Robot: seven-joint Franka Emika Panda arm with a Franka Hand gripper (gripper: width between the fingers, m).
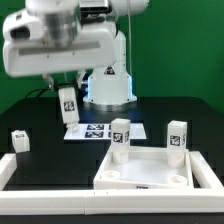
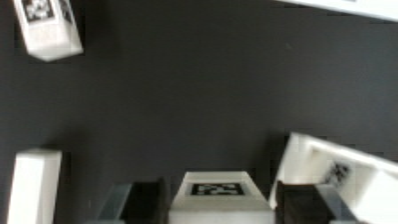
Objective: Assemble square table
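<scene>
Tabletop panel (image 1: 150, 168), white plastic, square with raised edges, sits on the black table surface (image 1: 40, 125) at the near side, toward the exterior view's right. It is well apart from the gripper (image 1: 66, 95) (image 2: 217, 205).

Gripper is narrow. In the wrist view the dark fingers (image 2: 139, 200) press both sides of the gripped leg (image 1: 67, 107) (image 2: 217, 190), a stubby white plastic piece with a black-and-white tag. The leg is held in the air, slightly tilted, just beside the flat white marker board (image 1: 92, 130). Its foot is clear of the surface.

Second leg (image 1: 120, 138) and third leg (image 1: 178, 135) stand upright at the panel's far corners. Can't tell if they sit in the sockets or just behind the rim.

Fourth leg (image 1: 20, 140) is off to the exterior view's left, near the long white border rail (image 1: 8, 168).

Wrist view is blurry. One blurred leg (image 2: 50, 30) is readable. Several other white pieces are cut off at the frame edges and I can't identify them.

The white arm body (image 1: 50, 40) covers the wrist in the exterior view. Green wall (image 1: 180, 50) behind.
</scene>
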